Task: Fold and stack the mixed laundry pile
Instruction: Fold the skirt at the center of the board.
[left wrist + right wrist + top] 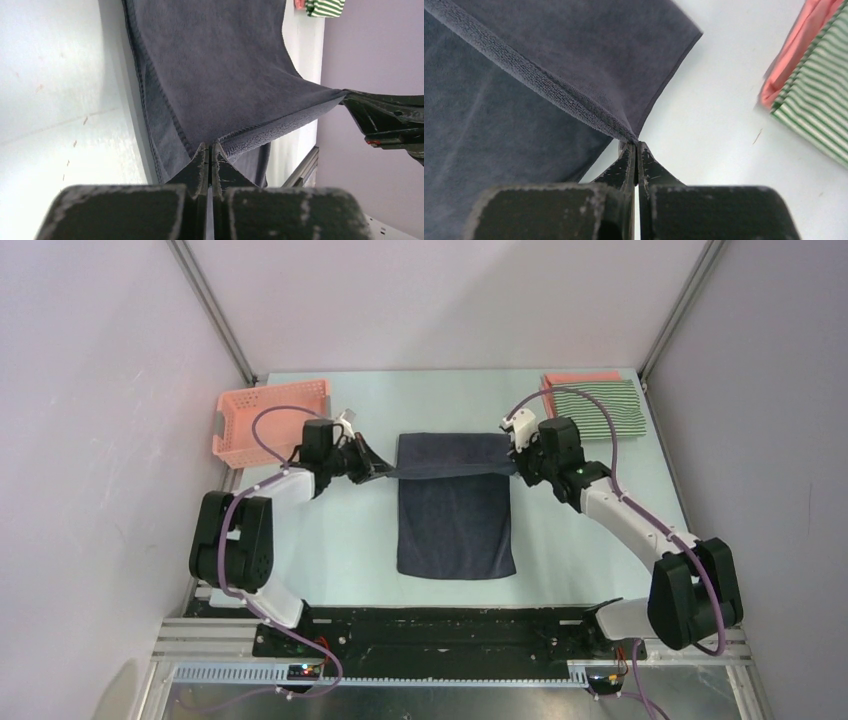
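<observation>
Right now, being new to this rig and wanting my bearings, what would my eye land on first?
The dark cloth in the middle, one edge lifted and pulled taut between the left fingers and right fingers, both pinched shut on its corners. Far right lies a striped cloth on a pink cloth; a pink basket sits far left.

- The navy cloth (455, 525) is lying down the middle of the tabletop (340, 540). Its lifted fold is stretching taut between the left gripper (383, 473) and the right gripper (516, 468), both clamped on it, and is barring the way across the centre.
- The basket (270, 420) is filling the far left corner, just behind the left arm.
- The striped garment (598, 410) is lying on the pink shirt (580, 378) and taking up the far right corner.
- Bare tabletop is lying open on both sides of the cloth and along the far edge between basket and stack.
- The walls (100, 440) are closing in left, right and behind.
</observation>
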{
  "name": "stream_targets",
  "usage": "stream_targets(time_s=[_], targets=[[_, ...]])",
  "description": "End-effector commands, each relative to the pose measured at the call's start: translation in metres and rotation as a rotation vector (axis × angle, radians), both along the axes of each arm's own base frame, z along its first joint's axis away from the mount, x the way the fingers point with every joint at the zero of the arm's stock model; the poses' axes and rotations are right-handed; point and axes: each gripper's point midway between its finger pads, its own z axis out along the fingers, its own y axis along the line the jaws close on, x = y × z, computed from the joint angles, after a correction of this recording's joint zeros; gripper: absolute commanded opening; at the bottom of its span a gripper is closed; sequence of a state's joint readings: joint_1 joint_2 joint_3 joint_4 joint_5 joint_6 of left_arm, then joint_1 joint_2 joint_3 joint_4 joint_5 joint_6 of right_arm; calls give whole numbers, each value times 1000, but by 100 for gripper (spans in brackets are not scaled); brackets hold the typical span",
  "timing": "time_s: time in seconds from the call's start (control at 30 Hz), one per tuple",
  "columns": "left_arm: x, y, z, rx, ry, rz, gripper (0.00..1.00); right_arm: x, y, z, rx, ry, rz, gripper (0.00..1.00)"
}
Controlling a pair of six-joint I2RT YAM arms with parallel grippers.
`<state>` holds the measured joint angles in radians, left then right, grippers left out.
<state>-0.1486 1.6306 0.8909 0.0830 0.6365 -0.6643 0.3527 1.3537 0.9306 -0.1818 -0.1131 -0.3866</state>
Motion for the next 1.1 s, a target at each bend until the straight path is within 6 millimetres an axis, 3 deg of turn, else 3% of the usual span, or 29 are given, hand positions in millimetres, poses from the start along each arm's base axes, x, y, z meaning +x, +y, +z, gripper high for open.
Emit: stream_targets(time_s=[0.0, 0.23, 0.5, 0.67, 0.87, 0.97, 1.07], targets=[[-20, -3, 12, -19, 9, -12, 0, -28, -16, -15, -9, 129, -162, 0], [-45, 2, -1, 39, 48, -3, 0, -59, -8, -25, 16, 245, -204, 0], [-56, -5, 13, 34, 28, -11, 0, -80, -8, -24, 53, 309, -253, 0], [-81, -7, -11, 71, 79, -26, 0, -102, -5, -39, 56, 401, -330, 0], [-105, -16, -49, 104, 154, -59, 0, -120, -6, -79, 76, 545, -470, 0], [-108, -20, -52, 109, 163, -74, 0, -118, -6, -82, 73, 539, -486, 0], [-104, -19, -46, 119, 141, -61, 0, -113, -7, -70, 90, 501, -482, 0]])
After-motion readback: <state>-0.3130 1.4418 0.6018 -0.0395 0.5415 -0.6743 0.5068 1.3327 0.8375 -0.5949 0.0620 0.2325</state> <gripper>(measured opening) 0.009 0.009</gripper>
